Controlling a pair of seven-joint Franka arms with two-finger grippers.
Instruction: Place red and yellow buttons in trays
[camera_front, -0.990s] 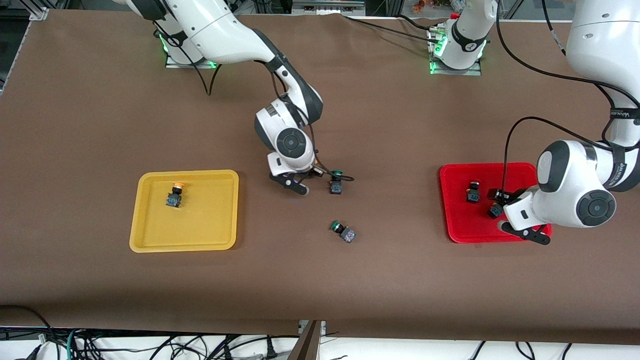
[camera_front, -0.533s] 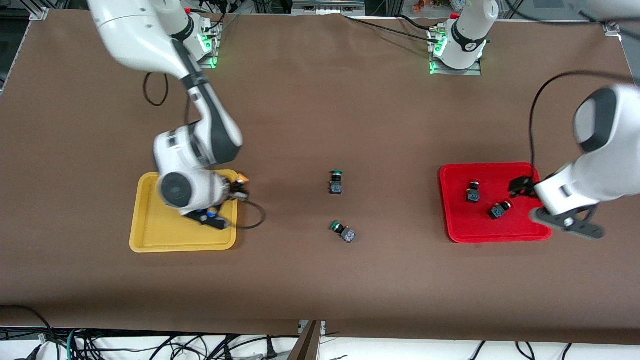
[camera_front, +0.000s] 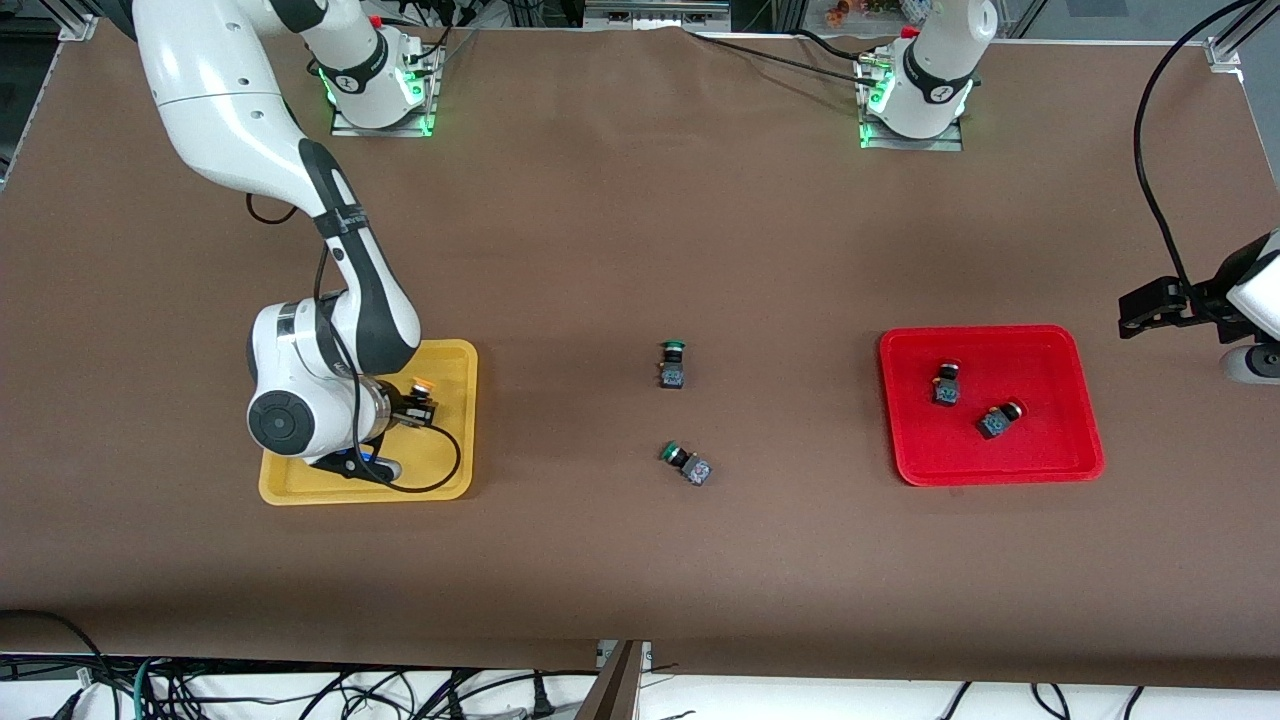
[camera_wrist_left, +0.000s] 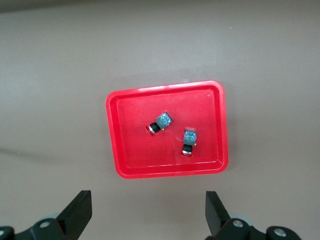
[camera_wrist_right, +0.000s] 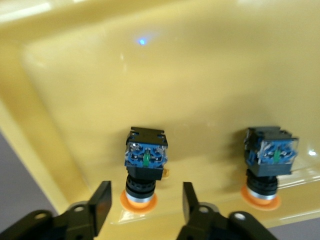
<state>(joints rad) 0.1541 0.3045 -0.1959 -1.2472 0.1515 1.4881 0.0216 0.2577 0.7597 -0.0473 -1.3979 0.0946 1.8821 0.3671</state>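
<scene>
My right gripper (camera_wrist_right: 145, 196) is low in the yellow tray (camera_front: 452, 482), open, its fingers either side of a yellow button's (camera_wrist_right: 145, 152) orange cap with a gap on both sides. A second yellow button (camera_wrist_right: 270, 155) lies beside it in the same tray (camera_wrist_right: 100, 75). The right arm hides the second one in the front view. Two red buttons (camera_front: 946, 383) (camera_front: 998, 420) lie in the red tray (camera_front: 1000, 335). My left gripper (camera_wrist_left: 147, 202) is open and empty, high up beside the red tray (camera_wrist_left: 165, 172) at the left arm's end of the table.
Two green-capped switches lie on the brown table between the trays, one (camera_front: 673, 363) farther from the front camera, one (camera_front: 686, 463) nearer. The right arm's cable loops over the yellow tray's rim.
The right arm swung from the middle of the table to the yellow tray, which now holds two yellow buttons. The left arm rose away from the red tray toward its end of the table.
</scene>
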